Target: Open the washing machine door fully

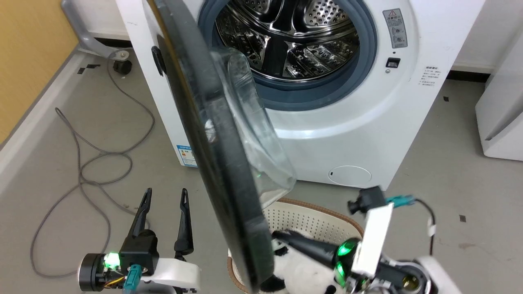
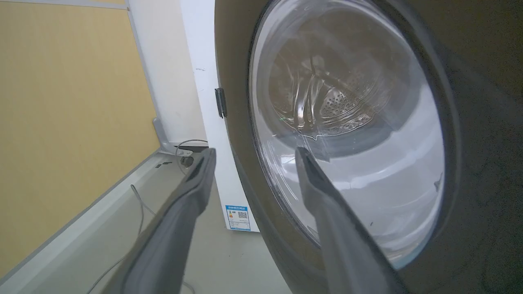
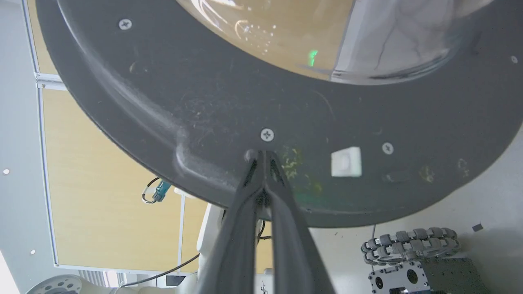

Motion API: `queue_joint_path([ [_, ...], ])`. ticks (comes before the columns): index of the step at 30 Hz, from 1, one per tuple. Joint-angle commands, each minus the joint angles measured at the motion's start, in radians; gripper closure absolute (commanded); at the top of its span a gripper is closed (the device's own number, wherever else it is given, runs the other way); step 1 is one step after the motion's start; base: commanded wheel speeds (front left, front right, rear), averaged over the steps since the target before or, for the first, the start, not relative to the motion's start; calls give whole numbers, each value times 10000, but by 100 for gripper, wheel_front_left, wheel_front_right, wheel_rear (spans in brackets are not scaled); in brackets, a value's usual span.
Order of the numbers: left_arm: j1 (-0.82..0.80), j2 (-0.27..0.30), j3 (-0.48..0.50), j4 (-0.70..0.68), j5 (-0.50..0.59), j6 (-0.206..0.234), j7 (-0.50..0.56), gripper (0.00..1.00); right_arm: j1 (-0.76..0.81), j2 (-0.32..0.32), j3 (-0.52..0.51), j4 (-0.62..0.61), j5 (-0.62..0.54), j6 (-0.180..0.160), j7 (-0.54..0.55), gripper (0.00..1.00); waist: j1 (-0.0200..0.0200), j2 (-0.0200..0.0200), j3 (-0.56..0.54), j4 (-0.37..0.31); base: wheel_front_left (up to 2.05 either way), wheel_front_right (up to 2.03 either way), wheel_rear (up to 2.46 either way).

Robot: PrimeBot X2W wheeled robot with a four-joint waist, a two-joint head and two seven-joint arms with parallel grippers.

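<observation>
The washing machine [image 1: 351,134] stands white and boxy, its steel drum [image 1: 286,36] showing inside the grey gasket. The washing machine door [image 1: 212,134], a glossy black disc with a clear glass bowl, is hinged on the left and swung out edge-on toward me. My left gripper [image 1: 166,192] is open on the floor side, left of the door's outer face [image 2: 470,171], holding nothing; in the left wrist view the left gripper [image 2: 256,150] points at the door rim. My right gripper [image 1: 276,236] is shut, its tips [image 3: 261,154] resting against the door's black inner face [image 3: 196,90] near a screw.
A white perforated basket [image 1: 310,220] holding a panda plush [image 1: 286,271] sits below the door's lower edge. A grey cable [image 1: 81,163] loops on the floor at left beside a yellow wall [image 1: 24,61]. Another white appliance [image 1: 500,122] stands at right.
</observation>
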Motion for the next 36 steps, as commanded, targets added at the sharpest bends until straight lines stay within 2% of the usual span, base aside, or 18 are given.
queue_joint_path([
  [1, 141, 28, -24, 25, 13, 57, -53, 0, 244, 81, 104, -126, -74, 12, 20, 100, 1, 0, -18, 7, 0, 0, 0],
  [5, 185, 27, -27, 43, -16, 58, -53, 0, 504, 117, 104, -373, -159, 12, -249, 100, 1, 0, -90, 25, 0, 0, 0],
  [10, 310, 32, -2, 74, -33, 50, -53, 0, 848, 16, -440, -765, -295, 12, -1082, 100, 1, 0, -273, 18, 0, 0, 0],
  [16, 480, 47, 71, 54, -57, 49, -53, 0, 1109, -67, -1331, -1431, -908, 12, -2891, 100, 1, 0, -443, -106, 0, 0, 0],
  [20, 518, 55, 119, 43, -63, 41, -53, 0, 1191, -342, -1756, -1966, -1701, 12, -4334, 100, 1, 0, -508, -205, 0, 0, 0],
  [26, 543, 80, 194, 6, -58, 32, -53, 0, 1256, -1280, -1611, -2242, -4192, 12, -7287, 100, 1, 0, -548, -353, 0, 0, 0],
  [30, 597, 93, 258, -26, -57, 47, -53, 0, 1313, -1897, -1490, -1904, -6086, 12, -9204, 100, 1, 0, -573, -462, 0, 0, 0],
  [33, 641, 95, 297, -35, -55, 57, -53, 0, 1338, -1992, -1756, -1447, -7821, 12, -9898, 100, 1, 0, -600, -525, 0, 0, 0],
  [34, 641, 95, 297, -35, -55, 57, -53, 0, 1338, -1992, -1756, -1447, -7821, 12, -9898, 100, 1, 0, -600, -525, 0, 0, 0],
  [36, 670, 97, 331, -50, -57, 69, -53, 0, 1367, -1949, -2136, -1289, -9285, 12, -10034, 100, 1, 0, -608, -565, 0, 0, 0],
])
